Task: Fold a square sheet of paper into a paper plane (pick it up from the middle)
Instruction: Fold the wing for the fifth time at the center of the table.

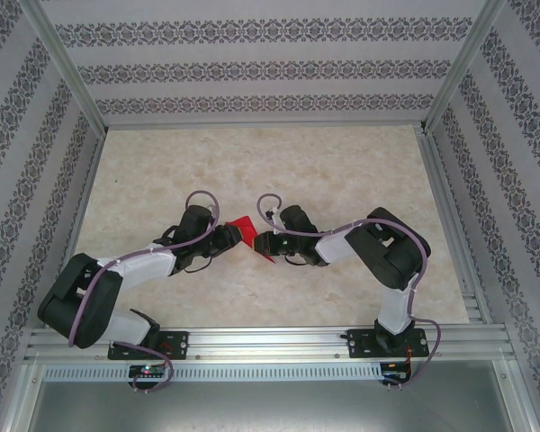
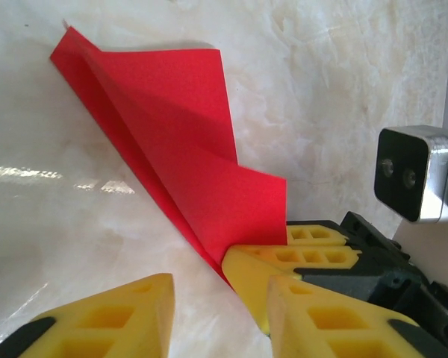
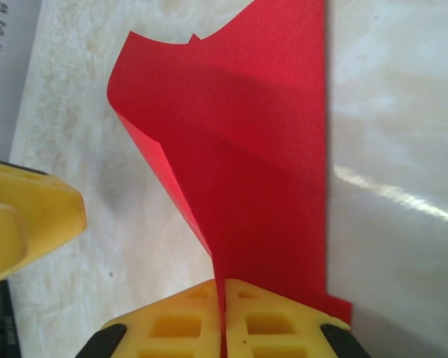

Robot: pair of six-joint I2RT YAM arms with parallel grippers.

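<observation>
On the table [image 1: 342, 171], near the middle, the right gripper [image 3: 224, 287] squeezes the red paper [image 3: 246, 149] tight, so the fold stands up. The left gripper [image 1: 238, 237] sits just left, fingers partly apart, holding nothing, maybe ready to press.

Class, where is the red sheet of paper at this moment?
In the top view the red sheet of paper sits near the middle of the table, between the left gripper and the right gripper, which is shut on its edge.
</observation>
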